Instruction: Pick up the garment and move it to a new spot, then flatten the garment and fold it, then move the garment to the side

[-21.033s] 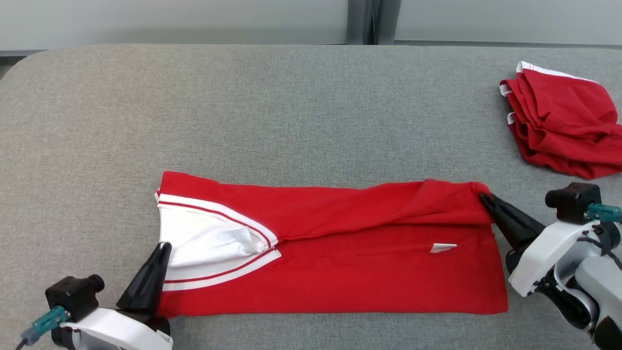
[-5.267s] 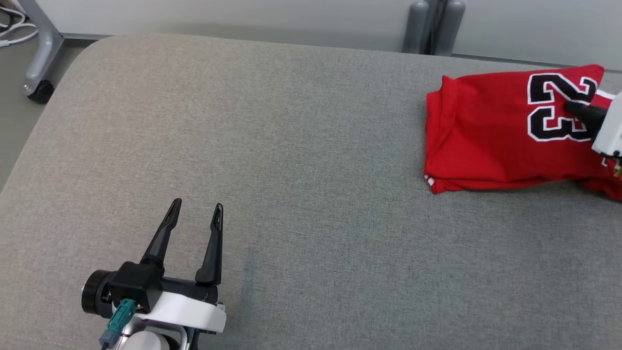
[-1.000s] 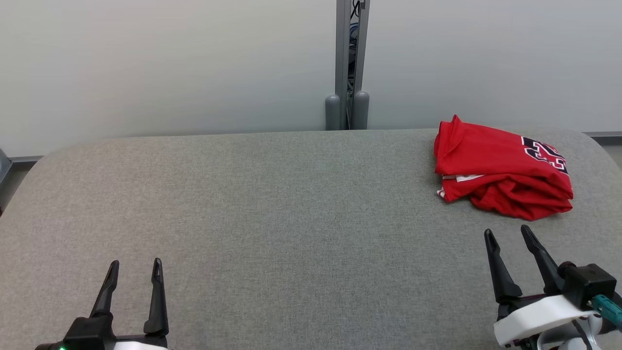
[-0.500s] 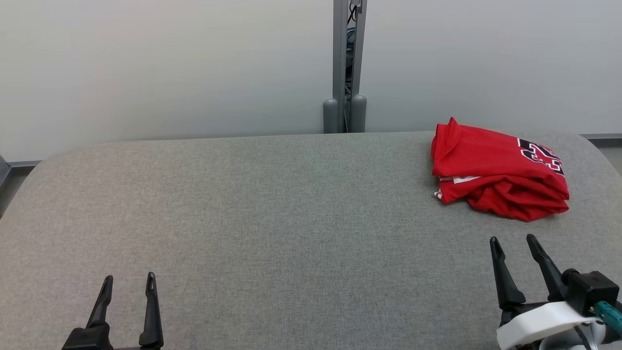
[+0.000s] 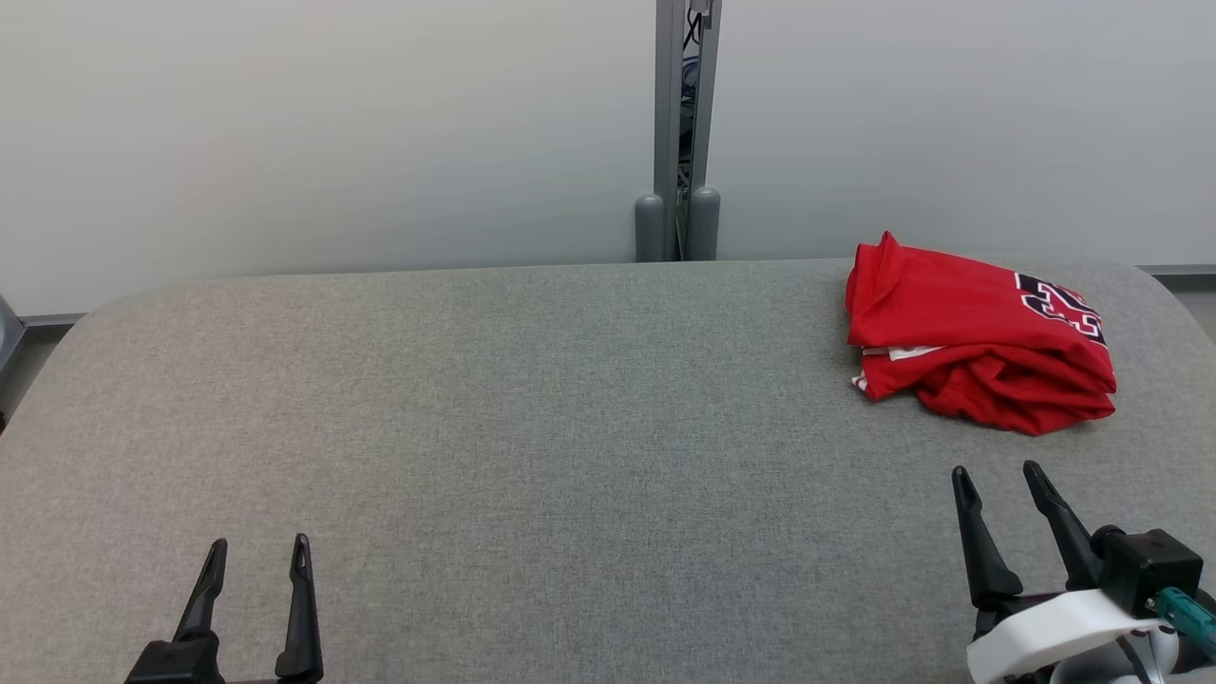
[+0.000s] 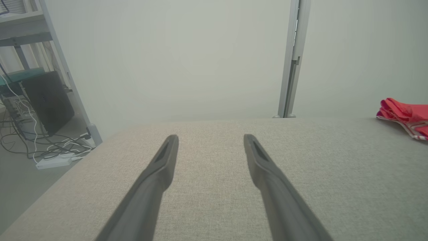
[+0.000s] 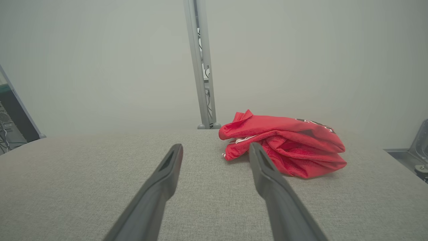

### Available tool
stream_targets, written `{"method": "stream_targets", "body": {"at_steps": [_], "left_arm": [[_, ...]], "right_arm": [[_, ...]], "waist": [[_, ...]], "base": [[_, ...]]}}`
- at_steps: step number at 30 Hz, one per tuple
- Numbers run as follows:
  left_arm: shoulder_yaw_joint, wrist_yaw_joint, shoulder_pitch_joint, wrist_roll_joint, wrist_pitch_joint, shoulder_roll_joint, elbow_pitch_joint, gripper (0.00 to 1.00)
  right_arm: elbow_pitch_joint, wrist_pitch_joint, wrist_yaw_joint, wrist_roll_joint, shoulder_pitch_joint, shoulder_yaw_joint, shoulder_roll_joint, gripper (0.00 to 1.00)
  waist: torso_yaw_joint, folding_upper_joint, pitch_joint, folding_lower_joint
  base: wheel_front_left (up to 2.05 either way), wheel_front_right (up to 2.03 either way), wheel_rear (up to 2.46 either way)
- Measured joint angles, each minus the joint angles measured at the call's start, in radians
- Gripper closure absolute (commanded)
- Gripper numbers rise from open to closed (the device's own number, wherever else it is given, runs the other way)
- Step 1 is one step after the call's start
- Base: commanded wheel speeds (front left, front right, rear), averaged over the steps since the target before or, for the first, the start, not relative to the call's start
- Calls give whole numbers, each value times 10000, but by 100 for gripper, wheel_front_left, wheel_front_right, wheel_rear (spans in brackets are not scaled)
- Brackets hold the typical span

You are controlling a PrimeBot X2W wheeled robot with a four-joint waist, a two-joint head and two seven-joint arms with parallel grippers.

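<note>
At the lower left of the head view, your left end effector (image 5: 261, 541) is hovering over the grey fabric bench (image 5: 570, 427), its two dark fingers standing wide apart and gripping nothing. Off the bench's left edge, the left wrist view is showing a dark computer tower (image 6: 46, 100) and loose cables (image 6: 50, 147) on the floor. Moving toward the middle, a grey post (image 5: 687, 133) is rising behind the bench's far edge, between two pale wall panels. Over at the far right of the bench, the red jersey (image 5: 978, 332) is lying as a folded, slightly rumpled bundle, with a black-and-white number facing up on its right side and white trim peeking out at its left. Nearer you and just right of it, your right end effector (image 5: 995, 469) is pointing toward the jersey, clear of it, with its fingers spread wide and empty.
</note>
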Motion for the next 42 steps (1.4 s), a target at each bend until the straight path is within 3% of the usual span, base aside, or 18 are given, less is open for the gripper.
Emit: {"method": "stream_targets", "body": {"at_steps": [6,7,13,42], "left_arm": [[-29,-13,4,-19,0,15,-48,0],[-29,-50,11,-44,2,10,-81,100],[-40,-54,200,-244,167,-201,491,100],[-121,-428,-1383,-5386,1058,-194,1436,100]], "right_arm": [[-4,8,0,6,2,31,0,0],[6,6,0,10,7,33,6,100],[510,134,0,190,365,13,198,100],[1009,1565,-2,4619,-755,-894,307,100]], "waist": [[18,0,12,0],[21,0,15,0],[24,0,27,0],[50,0,194,0]], "base": [[0,0,0],[0,0,0],[0,0,0],[0,0,0]]}}
